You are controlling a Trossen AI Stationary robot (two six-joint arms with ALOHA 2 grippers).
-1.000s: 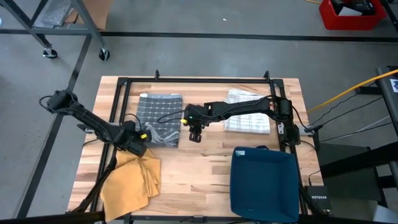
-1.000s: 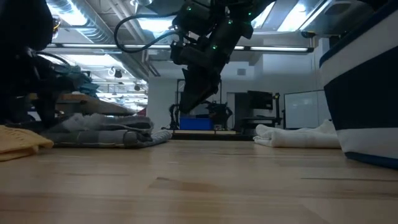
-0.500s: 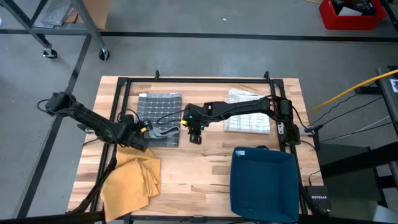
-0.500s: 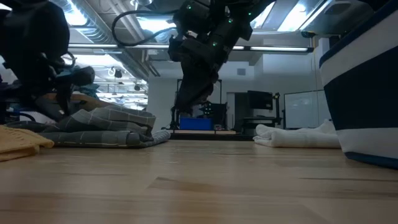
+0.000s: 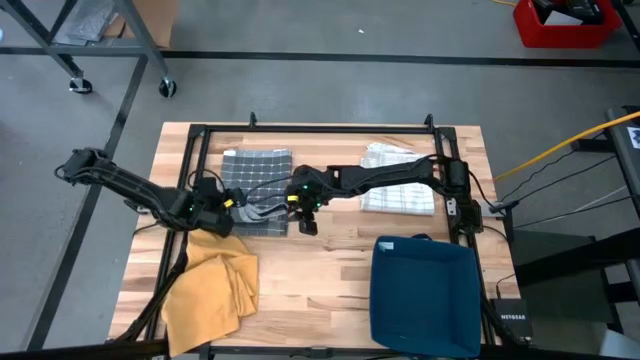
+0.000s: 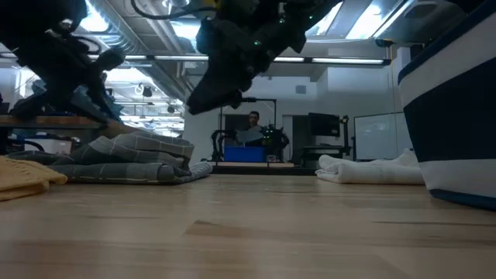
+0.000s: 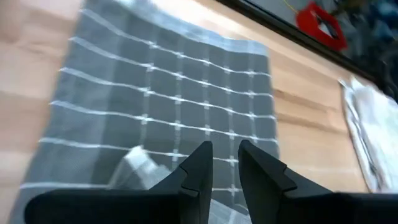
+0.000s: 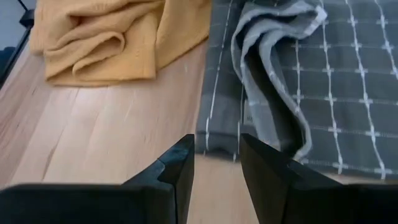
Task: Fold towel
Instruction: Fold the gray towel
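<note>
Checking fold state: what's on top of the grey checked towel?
A bunched, raised fold of the grey checked towel itself lies on its near edge, between the left gripper and the right gripper. What that fold covers is hidden.

Checked towel (image 5: 255,185) lying on the table (image 5: 320,270) toward the far left. Crumpled cloth (image 5: 210,285) just before it at the near left. Folded towel (image 5: 400,185) well to the right. Bin (image 5: 425,295) before that.
</note>
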